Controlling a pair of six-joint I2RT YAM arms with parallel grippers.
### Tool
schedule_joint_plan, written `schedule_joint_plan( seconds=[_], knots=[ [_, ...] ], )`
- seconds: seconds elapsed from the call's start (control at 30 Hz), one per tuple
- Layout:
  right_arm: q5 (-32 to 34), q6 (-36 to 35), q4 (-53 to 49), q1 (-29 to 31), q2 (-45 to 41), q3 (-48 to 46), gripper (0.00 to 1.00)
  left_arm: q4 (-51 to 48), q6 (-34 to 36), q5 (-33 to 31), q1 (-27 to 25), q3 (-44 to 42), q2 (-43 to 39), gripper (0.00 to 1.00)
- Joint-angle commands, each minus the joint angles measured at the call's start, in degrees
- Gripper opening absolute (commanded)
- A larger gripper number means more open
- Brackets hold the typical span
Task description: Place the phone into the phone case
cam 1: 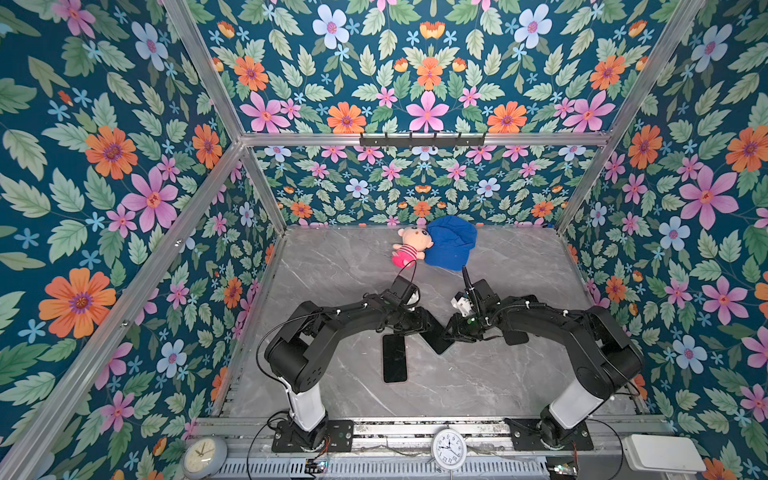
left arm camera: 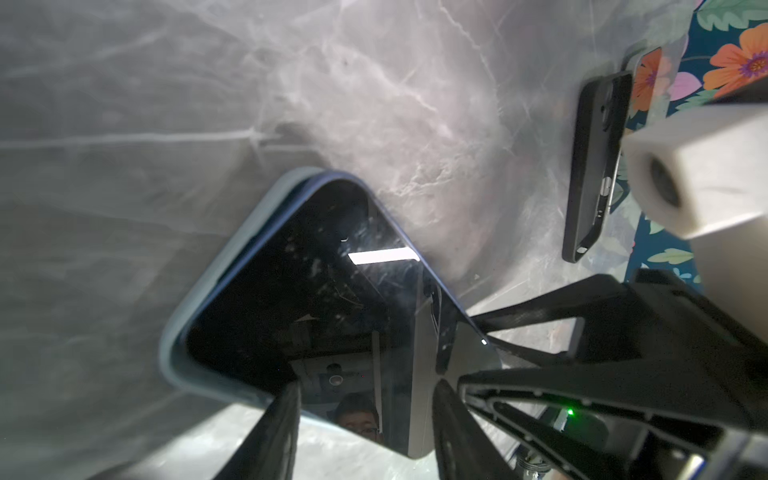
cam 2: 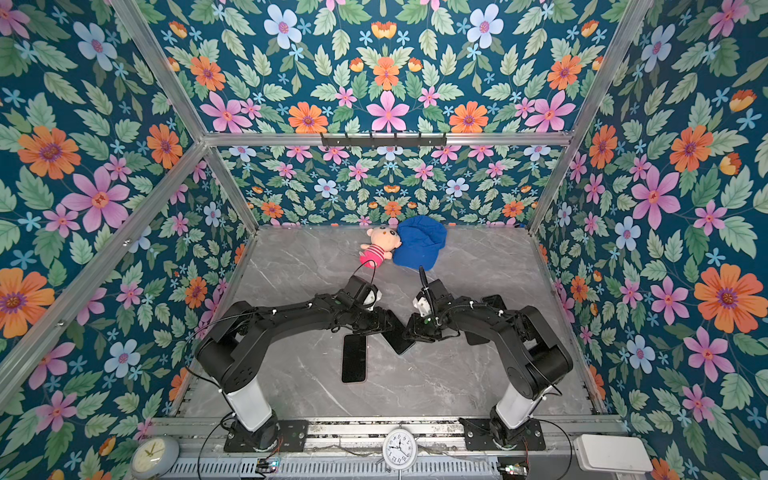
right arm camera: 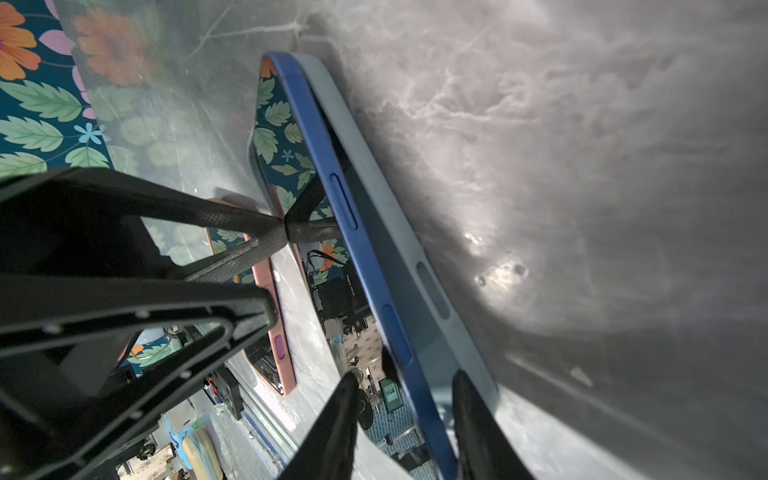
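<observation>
One black phone (cam 1: 394, 359) lies flat on the tabletop (cam 1: 478, 386). Left fingers (left arm camera: 270, 440) stand apart, tips at the screen of one blue phone (left arm camera: 324, 299), which sits partly in one pale case (left arm camera: 170, 357) mid-tabletop. Right fingers (right arm camera: 336, 436) straddle its edge; I cannot tell whether they grip it. One white clock (cam 1: 449, 449) shows numerals.

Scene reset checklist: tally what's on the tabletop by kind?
Phones: 2, blue phone, pink-edged phone
Cases: 2, pale case, black case
Toys: 1, plush doll
Caps: 1, blue cap
Total: 6

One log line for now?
phone partly in case | left pincer straddles phone corner | right pincer straddles its side edge
</observation>
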Motion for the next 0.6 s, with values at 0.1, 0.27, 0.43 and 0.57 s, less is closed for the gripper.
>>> schedule_joint_plan(
  seconds=[0.1,0.27,0.43,0.57],
  knots=[
    [-2.68,1.11,-0.32,0.38,-2.64,-2.25,0.34,-1.65,1.23,-1.17,0.0,0.82,0.75,0.53],
    [-2.93,1.61,0.09,0.61,-3.82,-3.25,0.29,-2.38,1.27,-1.72,0.03,0.61,-0.01,0.53],
    [-3.12,1.93,0.79,0.84,-3.66,-3.73,0.23,-2.96,0.59,-2.27,-0.08,-0.73,-2.58,0.53],
    [-3.45,2.35,1.64,0.79,-3.26,-3.8,0.2,-3.41,-0.11,-2.88,-0.25,-2.4,-5.07,0.53]
  ],
)
